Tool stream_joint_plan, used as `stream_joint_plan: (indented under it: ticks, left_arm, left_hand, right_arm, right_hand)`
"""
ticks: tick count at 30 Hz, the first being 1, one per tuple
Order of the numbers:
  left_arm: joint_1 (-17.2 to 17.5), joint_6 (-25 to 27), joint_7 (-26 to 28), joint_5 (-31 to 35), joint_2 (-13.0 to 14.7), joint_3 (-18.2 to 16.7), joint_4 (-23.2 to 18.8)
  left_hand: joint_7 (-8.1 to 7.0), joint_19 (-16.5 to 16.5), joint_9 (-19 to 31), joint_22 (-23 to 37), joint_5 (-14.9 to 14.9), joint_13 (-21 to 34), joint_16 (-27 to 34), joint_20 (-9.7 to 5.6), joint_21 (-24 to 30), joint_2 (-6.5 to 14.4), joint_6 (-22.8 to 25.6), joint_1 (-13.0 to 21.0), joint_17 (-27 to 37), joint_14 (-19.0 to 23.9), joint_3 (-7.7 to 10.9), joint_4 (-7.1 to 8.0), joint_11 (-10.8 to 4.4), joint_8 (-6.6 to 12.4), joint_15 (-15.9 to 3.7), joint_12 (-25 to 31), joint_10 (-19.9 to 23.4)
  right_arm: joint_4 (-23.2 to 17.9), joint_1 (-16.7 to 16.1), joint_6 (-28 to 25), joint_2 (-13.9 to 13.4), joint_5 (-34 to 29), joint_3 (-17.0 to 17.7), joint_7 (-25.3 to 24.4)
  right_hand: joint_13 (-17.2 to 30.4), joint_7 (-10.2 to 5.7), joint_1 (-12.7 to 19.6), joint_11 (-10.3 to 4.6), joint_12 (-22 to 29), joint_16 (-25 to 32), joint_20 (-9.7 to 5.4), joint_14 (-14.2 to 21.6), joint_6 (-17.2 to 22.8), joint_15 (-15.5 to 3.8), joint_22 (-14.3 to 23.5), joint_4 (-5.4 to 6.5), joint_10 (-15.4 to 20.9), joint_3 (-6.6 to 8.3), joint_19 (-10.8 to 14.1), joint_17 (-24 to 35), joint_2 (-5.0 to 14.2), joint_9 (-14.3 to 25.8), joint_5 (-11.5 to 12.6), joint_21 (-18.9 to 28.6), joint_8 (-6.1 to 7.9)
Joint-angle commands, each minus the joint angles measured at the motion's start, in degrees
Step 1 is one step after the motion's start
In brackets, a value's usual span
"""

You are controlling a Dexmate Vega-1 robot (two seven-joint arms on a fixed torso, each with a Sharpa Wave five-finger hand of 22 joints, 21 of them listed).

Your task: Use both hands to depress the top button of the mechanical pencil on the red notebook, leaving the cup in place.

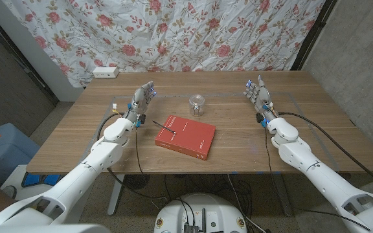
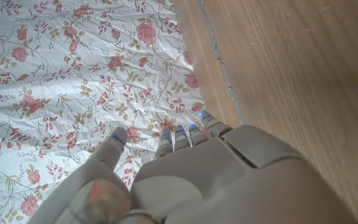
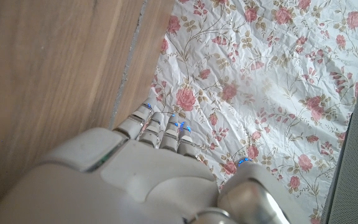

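Head view: slim dark mechanical pencil (image 1: 172, 131) lay on flat red notebook (image 1: 186, 136); left hand (image 1: 143, 100) and right hand (image 1: 258, 94) flanked notebook, both empty, fingers spread, presumably staged for approach.

From the right wrist camera I see the palm side of my right hand (image 3: 148, 180), fingers (image 3: 143, 118) extended together and holding nothing. Beyond the fingertips the wooden table (image 3: 48, 68) ends at its far edge, and past it hangs a rose-printed cloth (image 3: 260, 68).
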Motion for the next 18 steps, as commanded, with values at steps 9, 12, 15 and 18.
stream_joint_plan:
  ticks: [9,12,15,18]
  left_arm:
    - [6.2,6.76,5.31,3.66,9.12,-2.11,-13.84]
    - [7.37,7.08,5.74,3.82,10.17,-2.74,-15.31]
    - [8.1,7.52,5.55,4.01,11.33,-3.17,-16.35]
    - [8.39,7.62,4.68,3.97,12.19,-3.39,-16.79]
  left_hand:
    - [-1.21,0.63,0.11,0.06,-0.26,0.14,0.21,-1.19,0.04,1.62,4.31,2.07,0.2,1.0,0.3,-3.95,-1.6,0.62,-1.77,0.68,3.17]
    - [-1.52,0.69,0.11,0.05,-0.31,0.14,0.19,-1.32,0.03,1.59,4.83,2.37,0.2,1.09,0.38,-4.56,-1.98,0.63,-2.01,0.65,3.45]
    - [-1.74,0.93,0.1,0.05,-0.36,0.13,0.15,-1.41,0.08,1.55,5.16,2.66,0.21,1.11,0.45,-5.15,-2.3,0.56,-2.44,0.63,3.79]
    - [-2.64,0.75,0.09,0.06,-0.45,0.12,-0.09,-1.45,-0.04,1.41,5.32,3.21,0.22,0.49,0.55,-6.35,-3.24,0.27,-3.04,0.39,3.9]
  right_arm:
    - [-2.87,-1.47,1.08,-1.2,-3.6,-0.17,-3.25]
    - [-2.79,-1.44,1.5,-1.07,-4.03,-0.29,-3.43]
    - [-2.62,-1.63,2.18,-0.64,-4.58,-0.31,-4.26]
    - [-2.76,-1.77,2.14,-0.63,-4.51,-0.23,-4.38]
  right_hand:
    - [-0.41,0.43,-0.1,-0.23,0.31,0.23,-0.31,0.02,0.77,-0.68,0.3,-0.32,0.09,0.46,0.17,-0.43,0.34,0.09,0.55,0.4,0.38]
    - [-0.52,0.43,-0.05,-0.32,0.3,0.26,-0.37,0.07,0.8,-0.69,0.3,-0.38,0.03,0.52,0.16,-0.54,0.39,0.09,0.6,0.4,0.38]
    - [-0.68,0.71,0.03,-0.28,0.43,0.34,-0.49,0.25,1.05,-0.73,0.3,-0.47,0.3,0.62,0.17,-0.71,0.44,0.08,0.67,0.4,0.46]
    - [-0.85,0.66,0.12,-0.33,0.46,0.37,-0.57,0.34,1.14,-0.85,0.29,-0.57,0.4,0.72,0.16,-0.89,0.48,0.07,0.73,0.4,0.46]
